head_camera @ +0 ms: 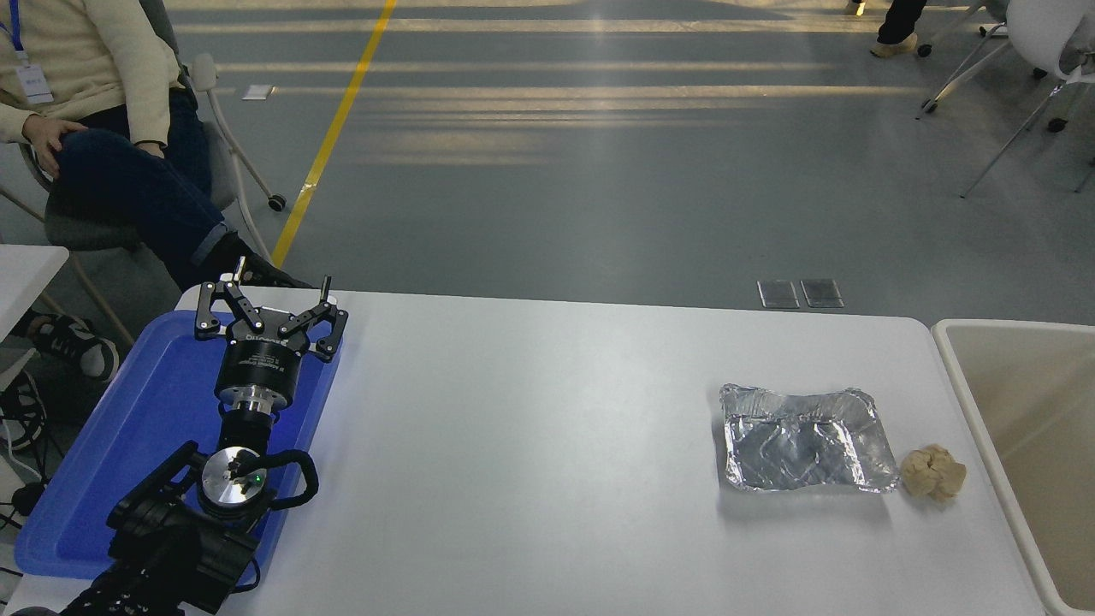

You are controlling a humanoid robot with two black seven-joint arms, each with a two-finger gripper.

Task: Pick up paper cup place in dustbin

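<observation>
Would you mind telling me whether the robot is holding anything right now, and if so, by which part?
Nothing is held. The left black pincer hangs open and empty above the flat blue plastic tray; the right arm is out of view.

Single head view, set high on the robot's side, facing forward and down across the white tabletop [530, 445]. Near enough to take in the whole width, from the blue tray [128, 445] at the left edge to the dustbin [958, 368], cut off at the right edge. Beyond the far edge, grey floor with a yellow line [338, 128]. Left pincer [265, 299] close at lower left. Bin interior only partly visible, perhaps empty.
</observation>
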